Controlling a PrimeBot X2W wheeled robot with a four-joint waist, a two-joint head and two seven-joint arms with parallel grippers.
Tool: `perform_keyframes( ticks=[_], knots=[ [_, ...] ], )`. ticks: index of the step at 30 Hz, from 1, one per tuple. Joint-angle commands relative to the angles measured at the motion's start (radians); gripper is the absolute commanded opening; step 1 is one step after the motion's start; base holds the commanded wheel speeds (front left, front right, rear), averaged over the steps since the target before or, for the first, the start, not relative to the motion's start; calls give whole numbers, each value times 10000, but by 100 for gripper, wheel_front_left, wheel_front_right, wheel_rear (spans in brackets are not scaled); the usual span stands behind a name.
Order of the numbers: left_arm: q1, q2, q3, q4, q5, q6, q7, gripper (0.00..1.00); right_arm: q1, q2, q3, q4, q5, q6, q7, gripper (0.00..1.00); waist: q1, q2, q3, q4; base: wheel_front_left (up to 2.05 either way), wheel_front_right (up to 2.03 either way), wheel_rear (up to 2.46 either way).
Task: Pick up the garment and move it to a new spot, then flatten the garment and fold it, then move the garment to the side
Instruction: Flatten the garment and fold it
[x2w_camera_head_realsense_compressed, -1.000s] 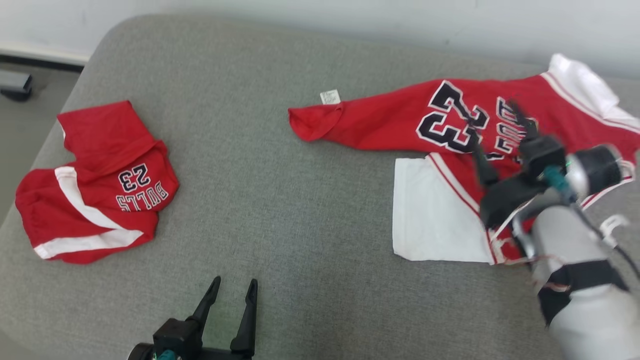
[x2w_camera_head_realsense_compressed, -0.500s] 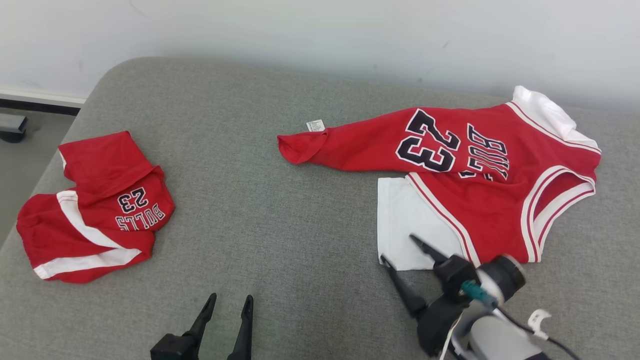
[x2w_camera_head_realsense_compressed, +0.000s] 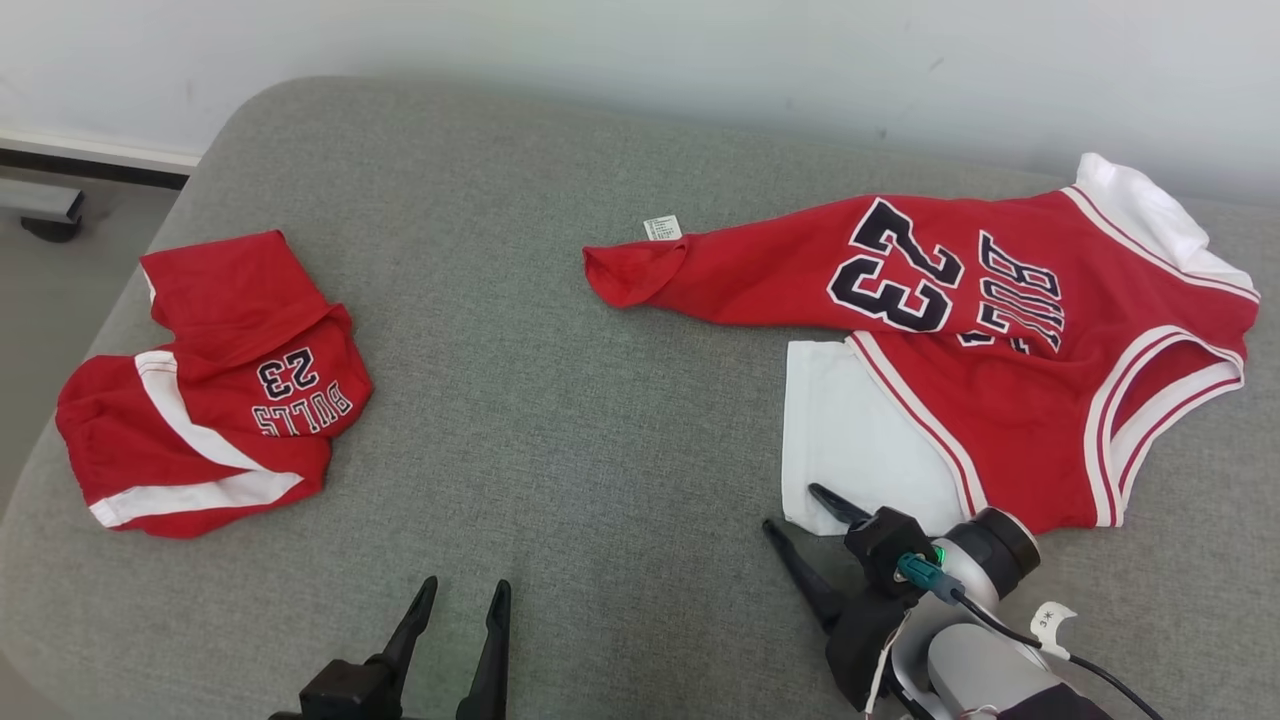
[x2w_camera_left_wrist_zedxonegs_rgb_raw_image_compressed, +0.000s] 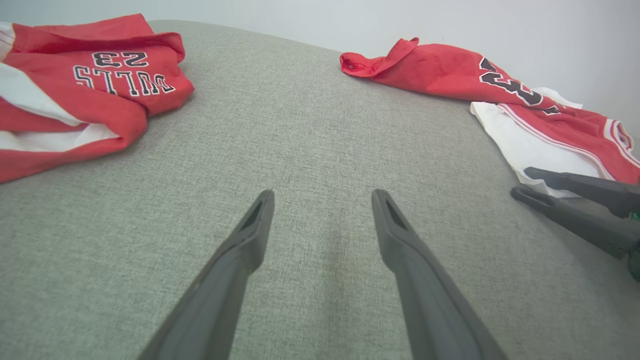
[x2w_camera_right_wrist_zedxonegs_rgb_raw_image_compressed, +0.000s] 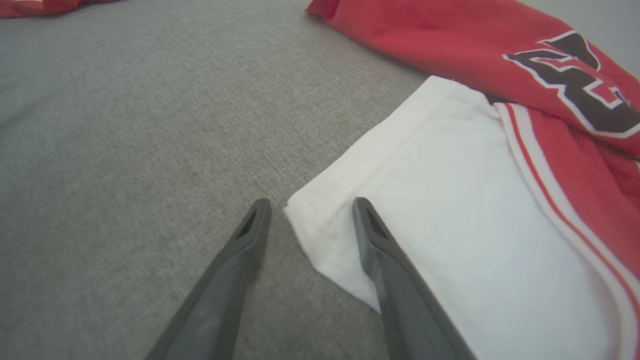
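Observation:
The garment, a red jersey with "23" and white trim, lies spread at the right of the grey cushion, and its white sleeve points toward me. My right gripper is at the sleeve's near corner. In the right wrist view that gripper is open, with the sleeve's white corner lying between its fingers on the cushion. My left gripper stands open over bare cushion at the bottom, well left of the jersey; the left wrist view shows the left gripper holding nothing.
Crumpled red shorts with a white stripe lie at the cushion's left end. The grey cushion has a rounded far-left corner, with floor beyond it and a pale wall behind. A small white label sticks out at the jersey's hem.
My right arm has drawn back from above the jersey's number to the near corner of the white sleeve. The head camera has shifted. The left gripper has stayed put.

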Motion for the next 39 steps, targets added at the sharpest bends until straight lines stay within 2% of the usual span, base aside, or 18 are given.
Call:
perform_keyframes(
  ticks=[1, 3, 9, 14, 21, 28, 39],
  knots=[
    [-36, 0, 15, -29, -12, 14, -34, 100, 71, 59, 22, 174, -87, -25, 41, 42, 0, 1, 43, 26, 0, 0, 0],
    [-41, -2, 37, -38, -19, 14, -34, 100, 97, 73, 11, 218, -138, -25, 60, 0, 0, 1, 63, 5, 0, 0, 0],
    [-4, 0, 152, 10, 84, 14, -34, 100, 355, 23, -118, -403, -85, -25, 24, 0, 0, 1, -75, -306, 0, 0, 0],
    [228, 4, 293, 110, 198, 16, -34, 100, 1193, -152, -39, -1330, 66, -25, 20, 0, 0, 1, -490, -861, 0, 0, 0],
    [431, 4, 412, 164, 266, 16, -34, 100, 2825, -898, 452, -1856, 542, -25, 40, 0, 0, 1, -1059, -1810, 0, 0, 0],
    [575, 1, 442, 222, 155, 14, -34, 100, 3951, -1647, -320, -2684, 629, -26, 41, 0, 0, 1, -1275, -2511, 0, 0, 0],
    [735, 1, 484, 340, 169, 14, -34, 100, 5680, -2478, -1723, -4026, 415, -26, 21, 0, 0, 1, -1488, -2882, 0, 0, 0]
  ],
)
